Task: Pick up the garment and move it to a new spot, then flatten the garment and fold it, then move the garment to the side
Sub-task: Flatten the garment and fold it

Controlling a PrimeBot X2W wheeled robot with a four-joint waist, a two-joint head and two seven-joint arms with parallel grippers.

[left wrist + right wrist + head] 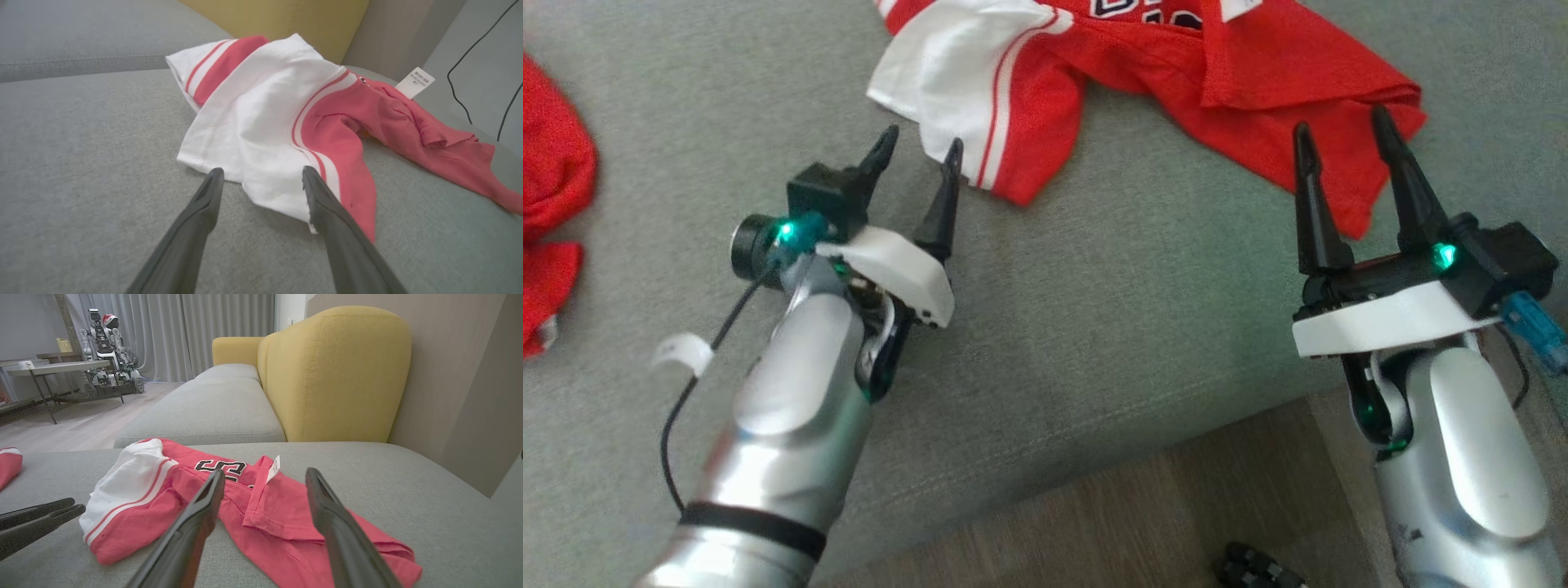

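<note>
garment (1143, 73): red-and-white jersey, crumpled, on the far part of the grey cushion (1094, 310). left gripper (920, 145): jaws apart, empty, above the cushion's middle. right gripper (1339, 118): jaws apart, empty, above the cushion near its front edge.

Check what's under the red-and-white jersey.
The jersey lies crumpled on the grey sofa cushion, which shows all around it. Anything beneath its folds is covered; cannot tell.

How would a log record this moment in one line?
garment: crumpled on sofa cushion, unheld | left gripper: open, near its white end | right gripper: open, near its red end
</note>
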